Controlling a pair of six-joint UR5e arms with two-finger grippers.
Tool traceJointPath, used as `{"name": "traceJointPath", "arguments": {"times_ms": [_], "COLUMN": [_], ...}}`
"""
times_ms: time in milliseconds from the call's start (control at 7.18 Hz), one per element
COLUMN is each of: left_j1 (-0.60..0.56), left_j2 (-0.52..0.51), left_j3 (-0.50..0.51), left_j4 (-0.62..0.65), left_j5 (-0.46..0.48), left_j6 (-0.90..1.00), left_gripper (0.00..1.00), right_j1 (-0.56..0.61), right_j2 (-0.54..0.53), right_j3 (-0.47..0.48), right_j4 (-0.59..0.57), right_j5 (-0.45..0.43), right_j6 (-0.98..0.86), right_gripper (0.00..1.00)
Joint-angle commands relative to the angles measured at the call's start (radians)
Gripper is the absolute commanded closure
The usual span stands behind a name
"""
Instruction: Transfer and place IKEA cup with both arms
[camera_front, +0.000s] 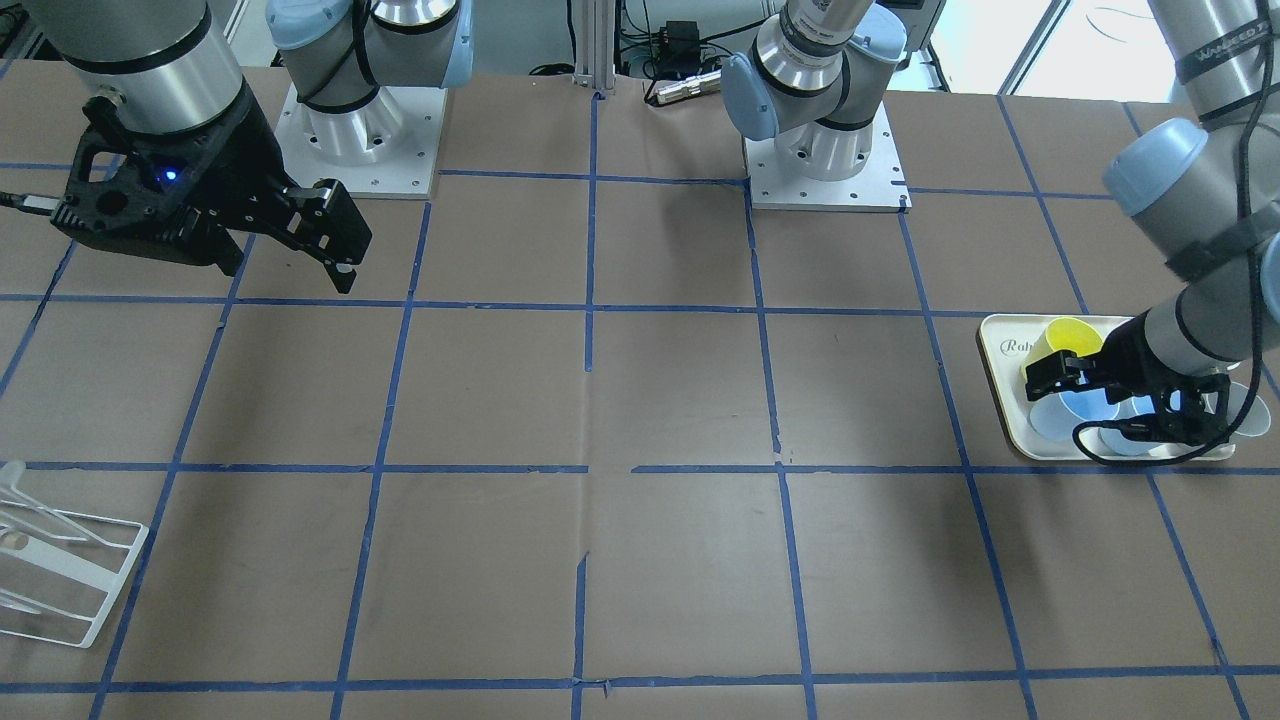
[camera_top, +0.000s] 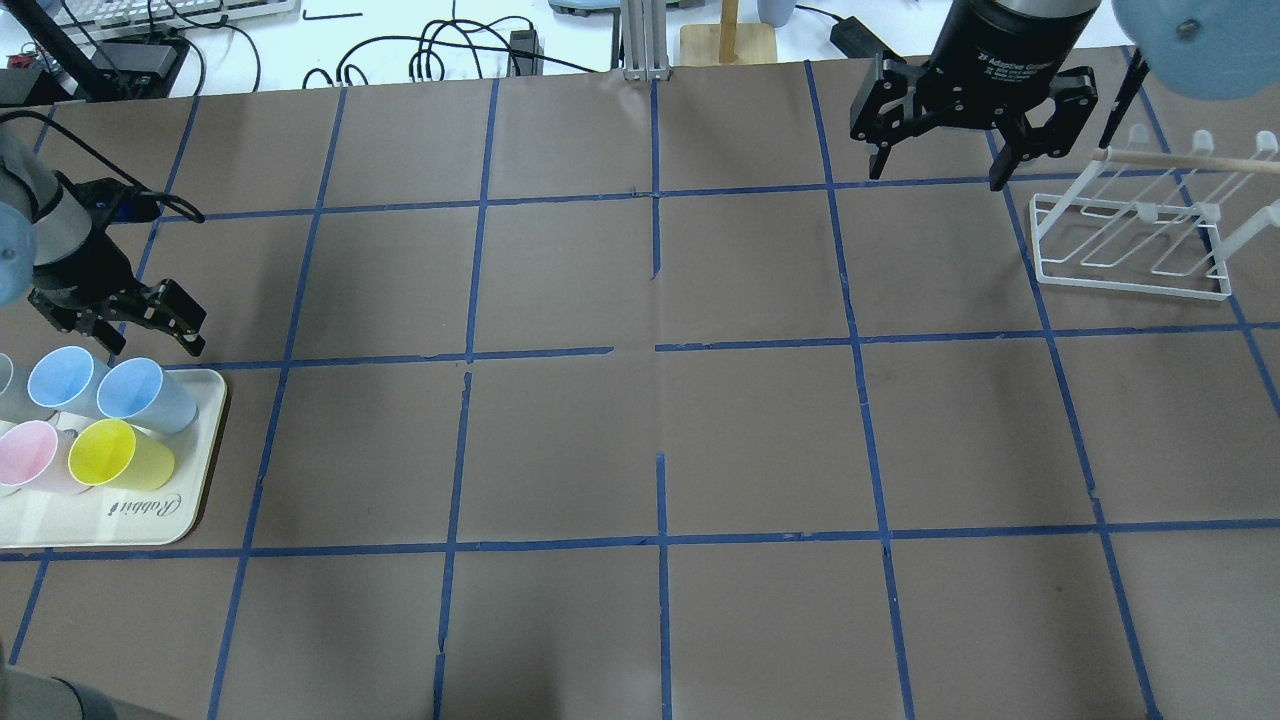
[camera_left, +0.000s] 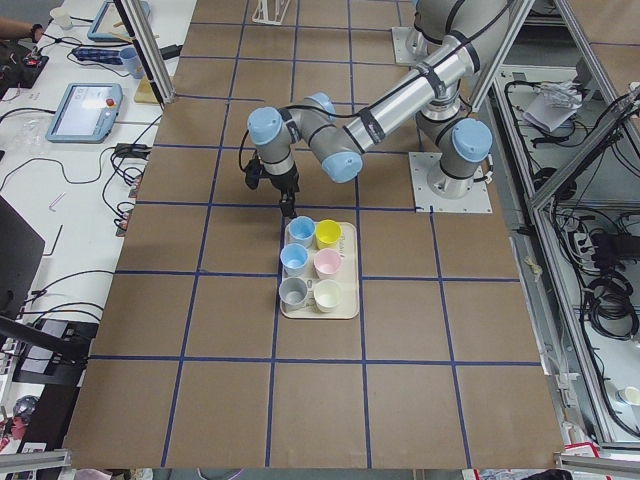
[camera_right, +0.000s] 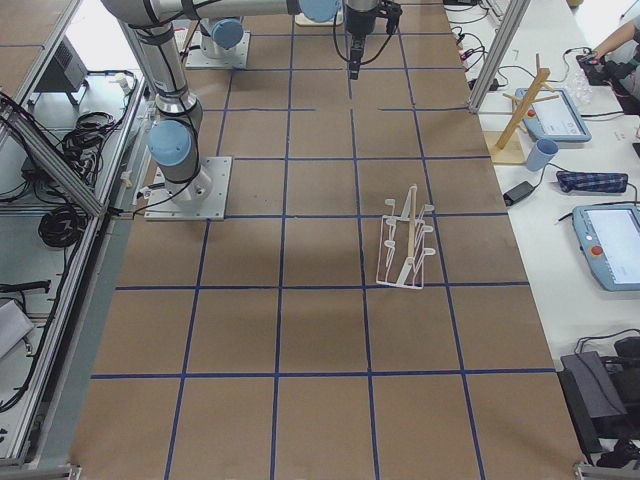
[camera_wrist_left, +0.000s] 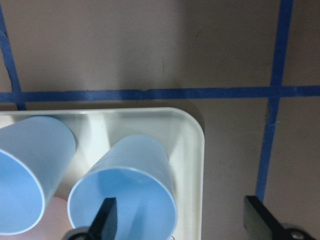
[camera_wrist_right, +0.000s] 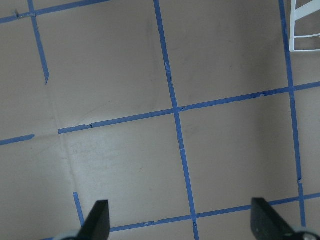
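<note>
The left claw (camera_top: 150, 318) hangs wide over the corner of the tray (camera_top: 190, 520) at the left edge of the overhead view, holding nothing. In its wrist view, lower left, one finger (camera_wrist_left: 104, 220) hangs above the blue cup (camera_wrist_left: 125, 192) and the other beyond the tray's edge. A clean grasp likely means straddling just this cup's wall, clear of the neighbouring blue cup (camera_wrist_left: 30, 170). The right claw (camera_top: 935, 165), upper right, waits wide near the rack (camera_top: 1130, 250).

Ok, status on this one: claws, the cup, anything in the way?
Left claw open, at the tray's corner cup. Right claw open, high by the rack. IKEA cup on tray, ungrasped. Neighbour cups crowd it.
</note>
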Motion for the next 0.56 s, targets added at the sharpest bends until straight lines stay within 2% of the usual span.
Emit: {"name": "traceJointPath", "arguments": {"times_ms": [0, 139, 418], "left_j1": [-0.133, -0.196, -0.362], "left_j2": [0.065, 0.104, 0.164], "left_j3": [0.176, 0.225, 0.228], "left_j4": [-0.207, -0.261, -0.283], "left_j5": [-0.032, -0.030, -0.033], "left_j6": [-0.032, -0.083, -0.328], "left_gripper": [0.00, 0.00, 0.00], "right_j1": [0.000, 0.000, 0.000], "right_j2": [-0.003, 0.002, 0.005], "right_j3": [0.001, 0.001, -0.001], "right_j4": [-0.002, -0.002, -0.004], "right_j5": [0.002, -0.001, 0.002], "right_j6": [-0.008, -0.008, -0.008], "right_gripper": [0.00, 0.00, 0.00]}}
